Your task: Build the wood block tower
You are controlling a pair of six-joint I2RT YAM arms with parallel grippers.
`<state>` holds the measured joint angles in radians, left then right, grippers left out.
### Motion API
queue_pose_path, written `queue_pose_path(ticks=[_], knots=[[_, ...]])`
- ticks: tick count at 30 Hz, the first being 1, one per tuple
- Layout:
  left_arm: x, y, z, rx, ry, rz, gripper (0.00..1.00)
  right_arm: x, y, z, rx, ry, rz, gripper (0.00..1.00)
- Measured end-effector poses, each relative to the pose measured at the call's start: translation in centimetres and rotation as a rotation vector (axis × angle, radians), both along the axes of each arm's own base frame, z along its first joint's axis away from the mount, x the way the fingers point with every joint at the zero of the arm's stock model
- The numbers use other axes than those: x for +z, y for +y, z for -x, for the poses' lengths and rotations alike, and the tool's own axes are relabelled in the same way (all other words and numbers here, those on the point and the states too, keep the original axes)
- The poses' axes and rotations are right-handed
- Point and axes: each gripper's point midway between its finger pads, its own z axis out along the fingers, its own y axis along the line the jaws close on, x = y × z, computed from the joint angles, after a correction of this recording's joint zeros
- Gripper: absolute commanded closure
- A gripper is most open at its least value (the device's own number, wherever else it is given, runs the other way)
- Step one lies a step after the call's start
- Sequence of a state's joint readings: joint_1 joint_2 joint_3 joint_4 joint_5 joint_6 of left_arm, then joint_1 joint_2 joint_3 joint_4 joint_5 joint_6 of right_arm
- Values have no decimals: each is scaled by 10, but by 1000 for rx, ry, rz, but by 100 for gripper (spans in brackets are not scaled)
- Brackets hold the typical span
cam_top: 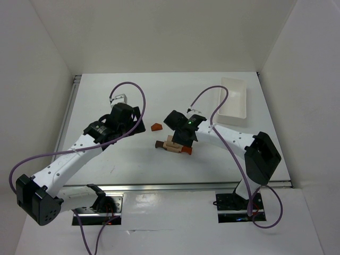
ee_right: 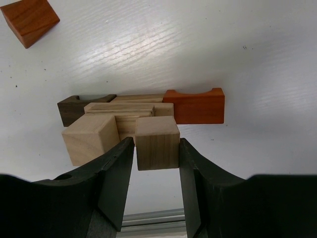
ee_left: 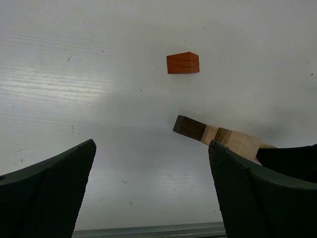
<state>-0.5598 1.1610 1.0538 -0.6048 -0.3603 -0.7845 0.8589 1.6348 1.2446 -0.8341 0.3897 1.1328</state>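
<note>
Tan block (ee_right: pixel 157 144), hidden overhead, between right fingers (ee_right: pixel 116 178).

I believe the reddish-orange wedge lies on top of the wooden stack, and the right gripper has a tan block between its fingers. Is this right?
Not quite. The reddish-orange wedge lies alone on the table, apart from the wooden stack; the right wrist view shows it. The right gripper does have a tan block between its fingers.

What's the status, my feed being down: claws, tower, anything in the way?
Left claw open, empty. Right claw part open around tan block at the tower. Orange wedge lies apart, not in the way.
</note>
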Motion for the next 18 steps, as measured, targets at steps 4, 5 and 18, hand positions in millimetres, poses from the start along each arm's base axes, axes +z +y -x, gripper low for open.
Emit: queue_pose_path(ticks=[4,5,18], knots=[[0,0,0,0,0,-1,0,3,2,-2,0,-8,-7,51],[0,0,0,-1,0,-1,0,4,3,-3,0,-10,-10,51],[0,-3,0,-28,-1,-4,2,6,4,-5,2,-21,-13,51]])
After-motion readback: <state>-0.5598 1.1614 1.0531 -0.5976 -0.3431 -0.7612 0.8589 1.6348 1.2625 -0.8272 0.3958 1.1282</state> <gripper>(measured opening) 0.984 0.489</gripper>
